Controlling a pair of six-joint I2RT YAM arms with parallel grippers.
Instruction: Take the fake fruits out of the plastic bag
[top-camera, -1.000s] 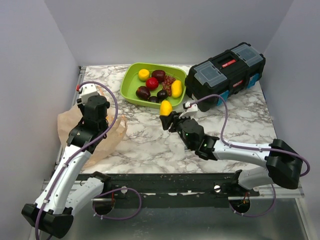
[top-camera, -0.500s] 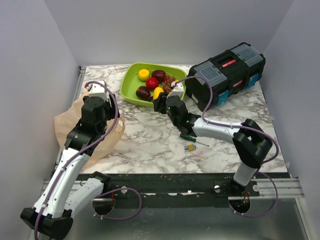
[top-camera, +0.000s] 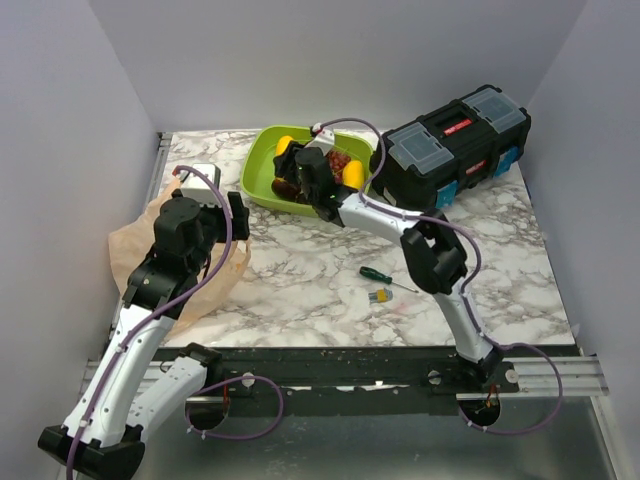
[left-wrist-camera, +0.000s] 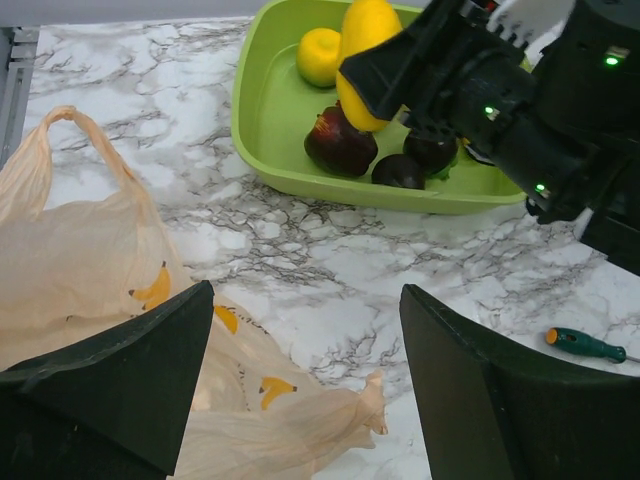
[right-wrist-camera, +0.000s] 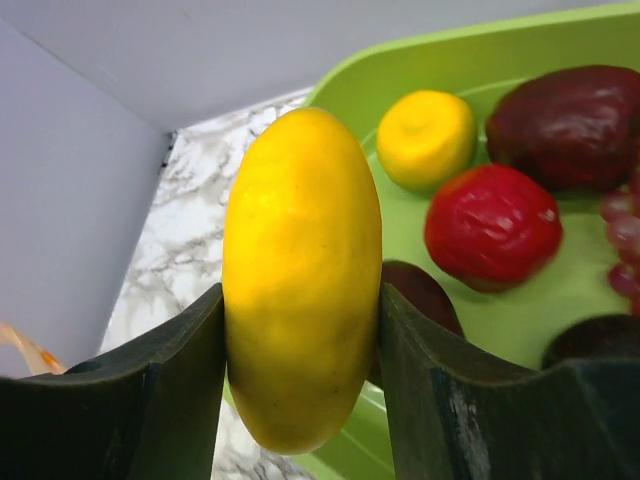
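The pale-orange plastic bag (top-camera: 150, 255) lies crumpled and flat at the table's left, banana prints showing on it (left-wrist-camera: 100, 290). My left gripper (left-wrist-camera: 305, 292) hovers over the bag's right edge, open with nothing between its fingers, seen from above (top-camera: 232, 215). My right gripper (right-wrist-camera: 300, 295) is shut on a long yellow fruit (right-wrist-camera: 300, 200) held above the near-left part of the lime-green tray (top-camera: 258, 168). In the tray lie other fake fruits: a small yellow one (right-wrist-camera: 425, 135), a red one (right-wrist-camera: 490, 225), a dark purple one (right-wrist-camera: 570, 120) and grapes (top-camera: 338, 160).
A black toolbox (top-camera: 450, 145) stands right of the tray. A green-handled screwdriver (top-camera: 380, 273) and a small yellow piece (top-camera: 380, 295) lie on the marble mid-table. Grey walls close in the left, back and right sides.
My right arm carried the long yellow fruit from the tray's front edge to above the tray. My left gripper opened wide and swung slightly right over the bag.
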